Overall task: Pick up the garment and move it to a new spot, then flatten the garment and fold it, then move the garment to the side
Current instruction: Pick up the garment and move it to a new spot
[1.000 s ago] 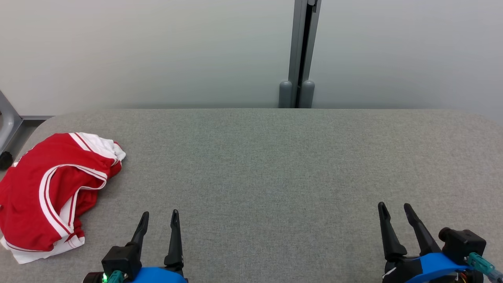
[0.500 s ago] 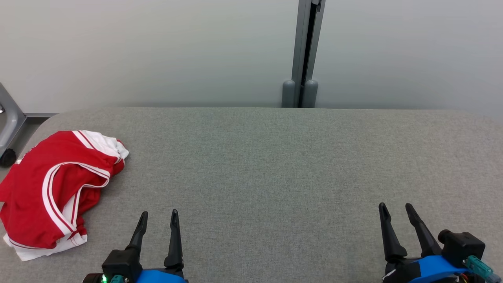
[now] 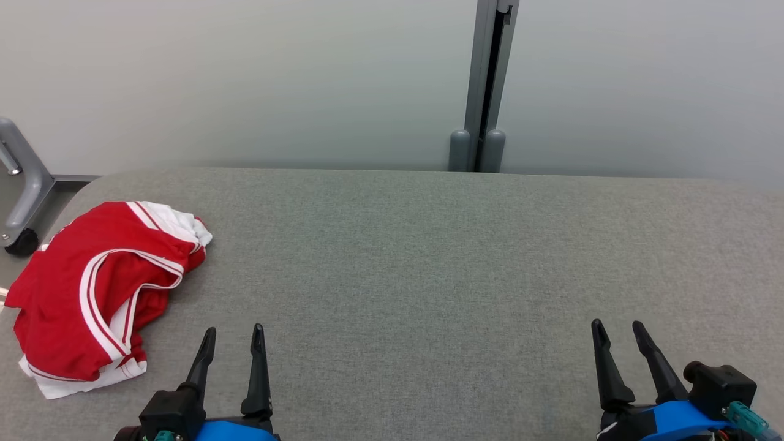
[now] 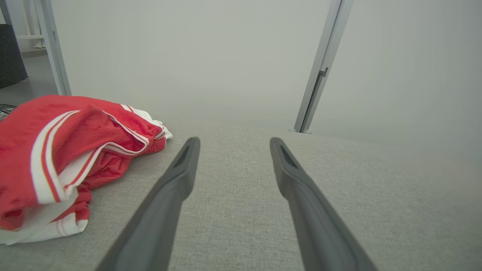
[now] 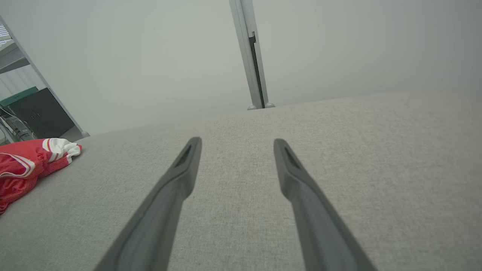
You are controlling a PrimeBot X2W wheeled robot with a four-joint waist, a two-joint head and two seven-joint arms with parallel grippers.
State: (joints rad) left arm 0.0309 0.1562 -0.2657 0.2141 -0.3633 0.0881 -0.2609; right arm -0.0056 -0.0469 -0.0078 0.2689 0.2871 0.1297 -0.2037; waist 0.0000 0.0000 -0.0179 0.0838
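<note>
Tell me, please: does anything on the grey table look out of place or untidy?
Yes. The red garment with white stripes lies crumpled in a heap at the left edge of the grey cloth-covered table, not flat. Nothing else stands out.

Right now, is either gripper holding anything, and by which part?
Nothing is held. The left gripper and right gripper are both open; the garment lies crumpled apart from them.

1. Garment (image 3: 92, 294): red fabric with broad white bands, each band carrying a thin red stripe. Plain white cloth shows at its near and far ends.
2. State: crumpled and doubled over itself in a loose heap, with raised folds.
3. Position: on the grey cloth-covered table (image 3: 429, 275), at its left end, reaching the left edge.
</note>
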